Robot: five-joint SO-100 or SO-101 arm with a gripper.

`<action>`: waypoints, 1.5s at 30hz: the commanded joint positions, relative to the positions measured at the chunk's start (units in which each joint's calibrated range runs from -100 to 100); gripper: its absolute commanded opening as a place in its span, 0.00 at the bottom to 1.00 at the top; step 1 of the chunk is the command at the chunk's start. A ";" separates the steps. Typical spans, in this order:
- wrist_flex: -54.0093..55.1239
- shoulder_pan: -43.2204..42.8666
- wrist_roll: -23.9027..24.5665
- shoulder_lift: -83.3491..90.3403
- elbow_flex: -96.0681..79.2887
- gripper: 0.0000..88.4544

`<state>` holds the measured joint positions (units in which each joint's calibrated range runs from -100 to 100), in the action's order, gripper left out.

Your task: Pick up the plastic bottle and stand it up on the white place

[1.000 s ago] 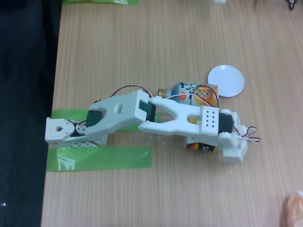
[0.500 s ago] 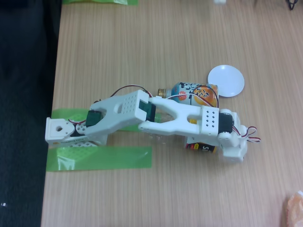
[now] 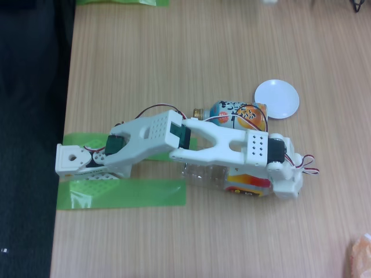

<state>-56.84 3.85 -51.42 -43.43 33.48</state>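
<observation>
The surface (image 3: 174,46) lies bare across its far half and along the near edge, giving wide passage there. The white place (image 3: 277,98) has open wood on its far and right sides; the orange-and-blue bottle-can (image 3: 235,113) lies just beside its left rim, with the arm (image 3: 220,145) and plastic bottle (image 3: 226,176) crowding the nearer side.
</observation>
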 commanded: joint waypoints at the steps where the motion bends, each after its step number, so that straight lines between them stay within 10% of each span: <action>1: 0.27 0.08 -0.14 0.89 2.87 0.22; 45: -0.41 -0.88 -0.25 0.97 15.72 0.21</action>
<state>-57.01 3.03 -51.47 -43.43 44.78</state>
